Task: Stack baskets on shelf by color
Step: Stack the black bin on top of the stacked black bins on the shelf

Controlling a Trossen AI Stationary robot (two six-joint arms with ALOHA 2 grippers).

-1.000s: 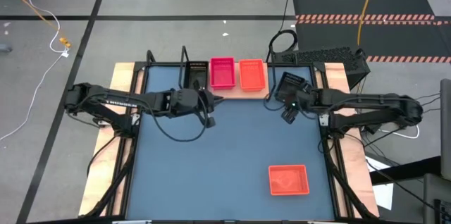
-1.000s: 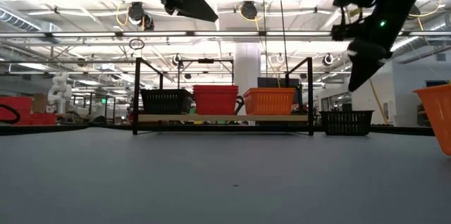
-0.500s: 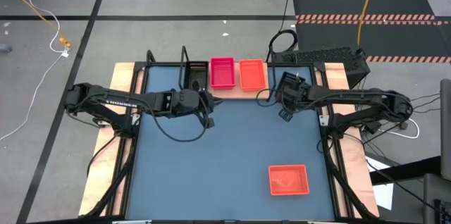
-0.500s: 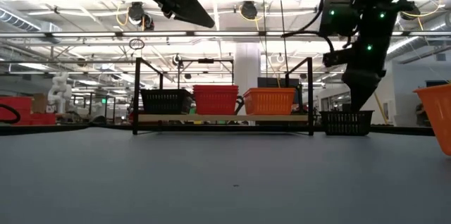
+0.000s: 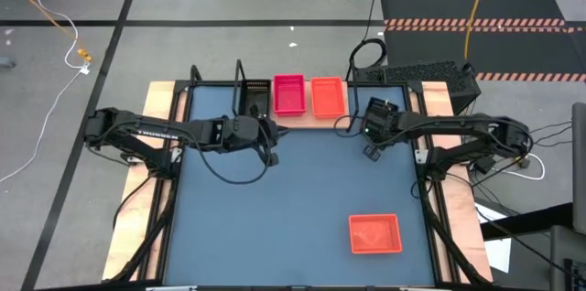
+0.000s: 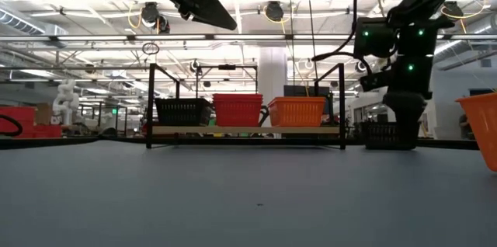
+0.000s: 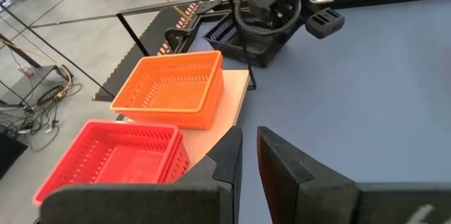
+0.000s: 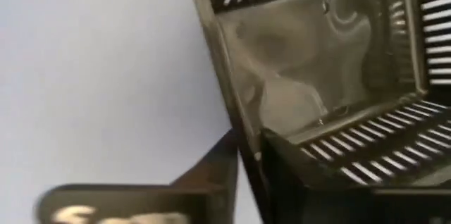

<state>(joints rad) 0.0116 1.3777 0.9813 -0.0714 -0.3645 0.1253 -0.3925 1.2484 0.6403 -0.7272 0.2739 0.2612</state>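
**Right claw straddles the wall of the loose black basket**

The right claw (image 5: 372, 135) is down on the black basket (image 5: 380, 111), which sits on the tabletop (image 5: 275, 209) just past the shelf's (image 5: 316, 117) right end. In the right wrist view its fingers (image 8: 218, 160) stand either side of one wall (image 8: 232, 90), narrowly apart; whether they pinch it yet I cannot tell. Best to close squarely on that wall and lift level. The basket lies skewed, its long axis angled to the shelf. The left claw (image 5: 272, 131) waits nearly closed and empty by the shelved black basket (image 5: 255, 96).
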